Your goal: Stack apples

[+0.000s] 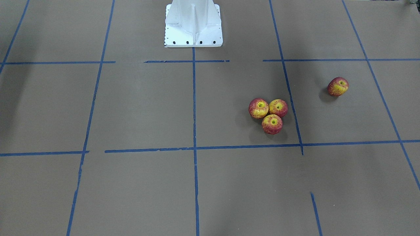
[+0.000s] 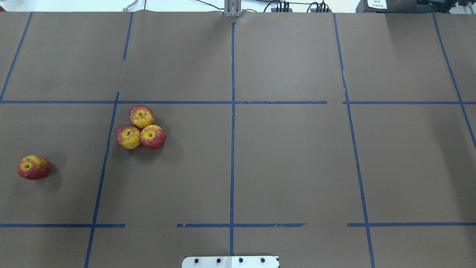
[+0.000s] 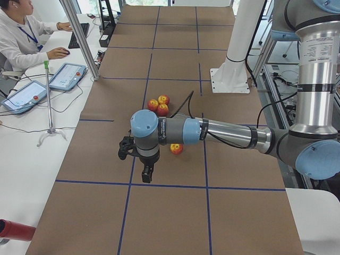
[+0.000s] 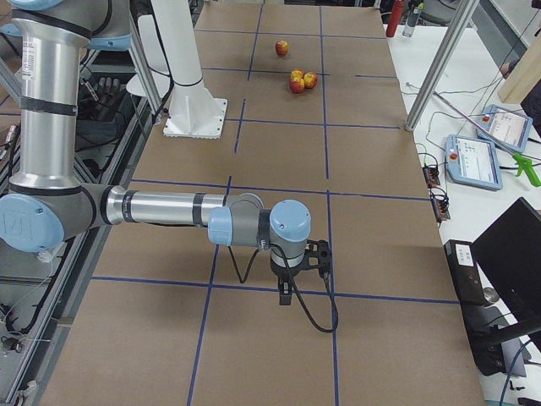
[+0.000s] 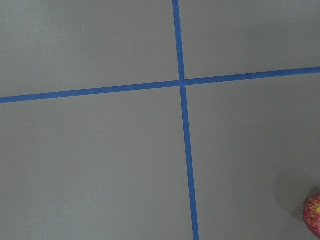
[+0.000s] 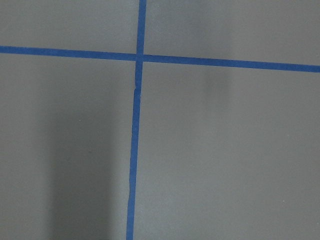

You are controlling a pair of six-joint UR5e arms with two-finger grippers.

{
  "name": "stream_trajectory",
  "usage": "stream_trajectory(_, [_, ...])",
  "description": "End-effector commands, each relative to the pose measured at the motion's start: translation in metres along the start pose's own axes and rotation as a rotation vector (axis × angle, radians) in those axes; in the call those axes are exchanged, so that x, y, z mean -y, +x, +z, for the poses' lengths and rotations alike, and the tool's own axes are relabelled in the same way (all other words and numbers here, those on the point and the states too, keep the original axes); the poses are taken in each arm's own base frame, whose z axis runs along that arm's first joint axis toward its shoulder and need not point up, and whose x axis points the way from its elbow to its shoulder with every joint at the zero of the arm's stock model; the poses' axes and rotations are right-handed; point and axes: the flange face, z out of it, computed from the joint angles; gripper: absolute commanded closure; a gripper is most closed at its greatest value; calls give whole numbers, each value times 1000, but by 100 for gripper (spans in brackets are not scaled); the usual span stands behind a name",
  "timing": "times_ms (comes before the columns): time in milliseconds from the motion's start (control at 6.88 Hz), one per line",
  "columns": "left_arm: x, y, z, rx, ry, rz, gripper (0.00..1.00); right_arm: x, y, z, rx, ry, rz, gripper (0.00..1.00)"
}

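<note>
Three apples lie touching in a cluster (image 2: pixel 141 128) on my left half of the table; they also show in the front view (image 1: pixel 269 114). A fourth apple (image 2: pixel 34 167) lies alone further to my left, tilted on its side, and shows in the front view (image 1: pixel 338 86). Its edge shows at the lower right of the left wrist view (image 5: pixel 313 215). My left gripper (image 3: pixel 143 172) hangs above the table near this lone apple (image 3: pixel 176 149). My right gripper (image 4: pixel 285 296) hangs far from the apples at the table's other end. I cannot tell whether either gripper is open or shut.
Brown paper with a blue tape grid (image 2: pixel 232 149) covers the table. The white robot base (image 1: pixel 193 24) stands at the table's middle edge. An operator (image 3: pixel 21 37) sits at a side desk with tablets (image 3: pixel 66 76). A metal post (image 3: pixel 79 37) stands at the table's edge.
</note>
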Motion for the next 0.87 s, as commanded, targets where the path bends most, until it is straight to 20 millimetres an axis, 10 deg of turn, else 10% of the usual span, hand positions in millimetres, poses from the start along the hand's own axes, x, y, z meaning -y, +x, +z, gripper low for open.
stream_trajectory(0, [21, 86, 52, -143, -39, 147, 0, 0, 0, 0, 0, 0, -1, 0])
stream_trajectory(726, [-6, 211, 155, -37, -24, 124, 0, 0, 0, 0, 0, 0, -1, 0])
